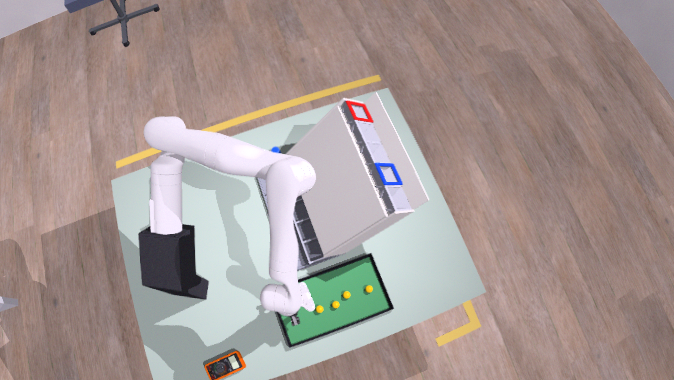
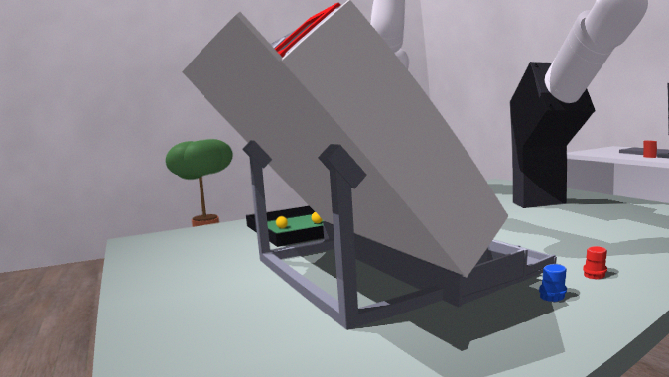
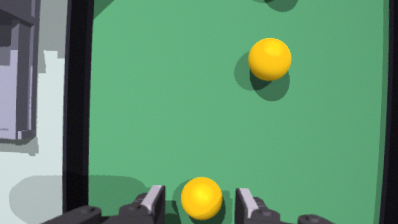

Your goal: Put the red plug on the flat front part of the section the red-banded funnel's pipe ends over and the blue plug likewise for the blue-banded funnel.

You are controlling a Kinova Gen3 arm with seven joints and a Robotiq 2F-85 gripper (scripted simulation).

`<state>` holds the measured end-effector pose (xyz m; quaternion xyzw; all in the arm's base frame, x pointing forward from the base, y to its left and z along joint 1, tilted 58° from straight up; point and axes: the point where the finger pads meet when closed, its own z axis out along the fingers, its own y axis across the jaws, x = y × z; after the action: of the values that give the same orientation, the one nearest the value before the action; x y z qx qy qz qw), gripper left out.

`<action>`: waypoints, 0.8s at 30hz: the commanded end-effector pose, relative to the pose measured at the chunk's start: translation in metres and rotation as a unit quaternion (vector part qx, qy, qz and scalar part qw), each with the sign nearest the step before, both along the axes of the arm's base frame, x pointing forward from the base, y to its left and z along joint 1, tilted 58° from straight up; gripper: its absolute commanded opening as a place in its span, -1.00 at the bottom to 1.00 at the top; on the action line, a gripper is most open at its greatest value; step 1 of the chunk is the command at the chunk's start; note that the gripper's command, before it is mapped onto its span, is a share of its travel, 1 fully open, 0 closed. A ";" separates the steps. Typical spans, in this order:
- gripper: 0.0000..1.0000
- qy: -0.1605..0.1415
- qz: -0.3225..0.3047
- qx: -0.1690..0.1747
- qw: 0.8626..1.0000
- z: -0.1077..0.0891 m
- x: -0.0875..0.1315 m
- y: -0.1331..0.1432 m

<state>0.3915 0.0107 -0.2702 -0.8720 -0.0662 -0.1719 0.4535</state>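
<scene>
My gripper [image 1: 295,320] [image 3: 200,203] is open, pointing down over the near-left end of the black-rimmed green tray [image 1: 340,326] [image 3: 77,110]. A yellow marble [image 3: 201,198] lies between its fingertips, with a gap on each side. Another marble [image 3: 270,59] [image 1: 319,309] lies farther along; several lie in the tray. The red-banded funnel [image 1: 364,120] and blue-banded funnel [image 1: 393,183] are atop the tilted cover [image 1: 335,175]. The blue plug [image 2: 553,283] [image 1: 275,149] and red plug [image 2: 596,263] stand upright on the table; the arm hides the red one in the top view.
The row of sections [image 1: 306,227] at the cover's lower edge is partly hidden by my arm. The section frame's corner [image 3: 25,90] is left of the tray in the wrist view. An orange multimeter [image 1: 224,365] lies near the table edge. Dark stand legs [image 2: 343,258] support the cover.
</scene>
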 end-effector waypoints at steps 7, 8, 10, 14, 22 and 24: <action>0.01 0.000 -0.001 -0.001 1.000 -0.004 0.002 0.005; 0.01 0.000 -0.001 -0.001 1.000 -0.004 0.002 0.005; 0.01 0.000 -0.001 -0.001 1.000 -0.004 0.002 0.005; 0.01 0.000 -0.001 -0.001 1.000 -0.004 0.002 0.005; 0.01 0.000 -0.001 -0.001 1.000 -0.004 0.002 0.005; 0.01 0.000 -0.001 -0.001 1.000 -0.008 0.004 0.012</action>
<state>0.3936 0.0194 -0.2764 -0.8722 -0.0665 -0.1713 0.4534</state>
